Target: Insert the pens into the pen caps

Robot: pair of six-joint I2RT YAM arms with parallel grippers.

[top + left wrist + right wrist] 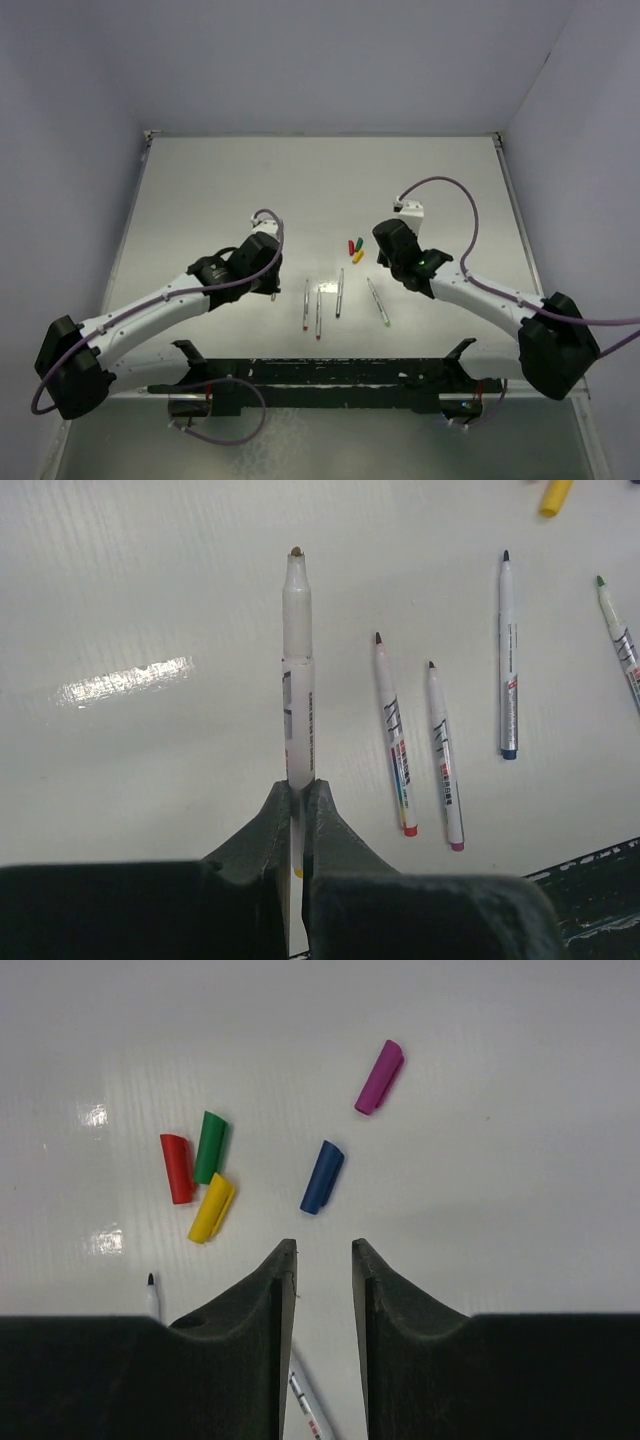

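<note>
My left gripper (302, 785) is shut on a pen (298, 660) with a white barrel, held low on the barrel with its brownish tip pointing away from the wrist. Several more pens lie side by side on the table: a red-ended one (395, 735), a purple-ended one (443, 755), a blue one (507, 655) and a green-tipped one (620, 640). My right gripper (323, 1248) is open over the pen caps with nothing between its fingers. The blue cap (323, 1176) lies just beyond its tips and the purple cap (379, 1077) farther off. The red (178, 1168), green (210, 1146) and yellow (212, 1208) caps cluster to the left.
The white table (230, 190) has raised edges on the left, right and far sides, and walls stand close around it. From above, the loose pens (319, 312) lie between the two arms near the front edge. The red cap (349, 245) sits just left of the right wrist.
</note>
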